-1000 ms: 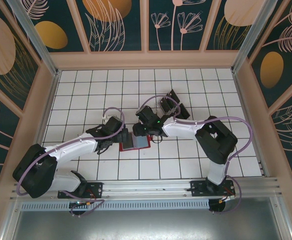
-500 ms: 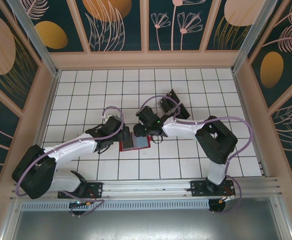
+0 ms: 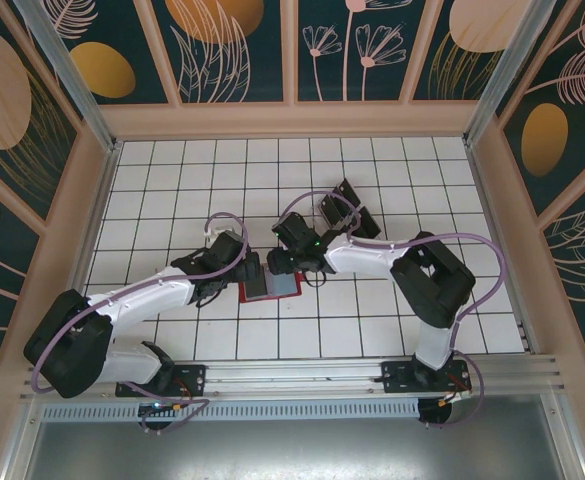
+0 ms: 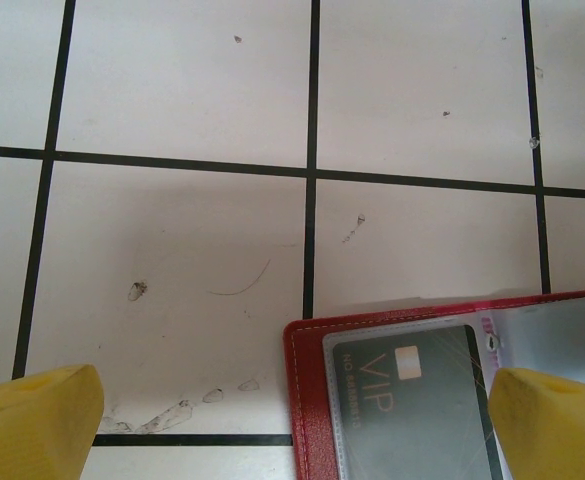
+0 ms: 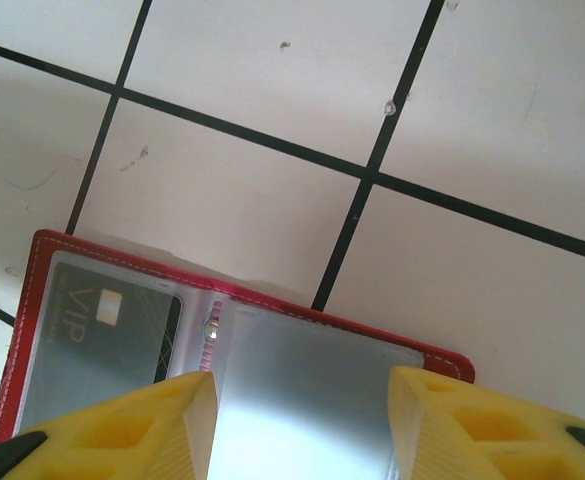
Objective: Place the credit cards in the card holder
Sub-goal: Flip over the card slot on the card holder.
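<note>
Top external view, held against the two earlier ones, shows almost no change. Both arms reach from the near edge to the same spot mid-bench, and only the left arm has shifted a trace. The left fingers sit at the left edge of the card holder, and the right fingers sit over its right half. The red holder has stayed put, lying open and flat on the bench.

In the left wrist view the yellow left fingers are spread wide, with only tile and the holder's corner between them. A dark VIP card already sits there under a clear sleeve.

In the right wrist view the right fingers are likewise spread, straddling the holder's other clear sleeve, which looks empty. Whether they press on it I cannot tell.

Beyond the holder lie dark flat pieces, probably the remaining credit cards.

I read this as a pause: one card is in and neither arm carries another. The next move is likely a reach to that far group.
</note>
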`<control>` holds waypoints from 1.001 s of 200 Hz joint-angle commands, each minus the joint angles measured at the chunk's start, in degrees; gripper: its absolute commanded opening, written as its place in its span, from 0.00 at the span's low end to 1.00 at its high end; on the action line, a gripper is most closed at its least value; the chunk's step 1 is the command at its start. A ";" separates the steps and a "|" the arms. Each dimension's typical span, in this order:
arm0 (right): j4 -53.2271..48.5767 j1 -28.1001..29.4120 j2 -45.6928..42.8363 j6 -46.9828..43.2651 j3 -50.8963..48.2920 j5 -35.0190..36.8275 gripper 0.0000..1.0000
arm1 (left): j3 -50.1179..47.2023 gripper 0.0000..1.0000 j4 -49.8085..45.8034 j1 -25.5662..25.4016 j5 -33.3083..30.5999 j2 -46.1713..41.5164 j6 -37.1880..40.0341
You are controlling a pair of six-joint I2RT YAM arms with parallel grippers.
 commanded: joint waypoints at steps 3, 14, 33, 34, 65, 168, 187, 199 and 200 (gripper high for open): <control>0.57 -0.22 2.20 -0.66 -0.36 -1.06 0.48 | -0.37 0.99 0.75 0.14 0.61 -0.77 -0.77; 0.70 -0.05 2.66 -0.41 -0.39 -1.34 0.48 | -0.37 0.99 0.75 0.17 0.61 -0.68 -0.72; 0.92 0.22 3.62 0.10 -0.30 -1.99 0.48 | -0.53 0.99 0.75 0.13 0.58 -0.79 -0.53; 0.97 0.22 3.65 0.16 -0.33 -2.02 0.48 | -0.53 0.98 0.75 0.12 0.59 -0.83 -0.52; 2.57 0.26 4.53 2.82 -0.52 -4.84 0.48 | -1.05 0.99 0.84 0.12 0.59 -2.03 -0.10; 10.86 0.48 2.99 14.47 -4.99 -9.07 0.48 | -5.70 0.98 3.57 0.16 5.49 -6.28 -0.01; 12.03 0.53 2.52 16.34 -5.74 -9.17 0.48 | -7.24 0.98 4.72 -0.34 6.43 -7.29 -0.60; 12.57 0.48 2.25 17.23 -6.12 -9.26 0.48 | -8.03 0.98 5.03 -1.07 6.15 -8.24 -0.97; 12.68 0.48 2.26 17.30 -6.14 -9.26 0.48 | -8.11 0.99 5.05 -1.14 6.10 -8.33 -0.96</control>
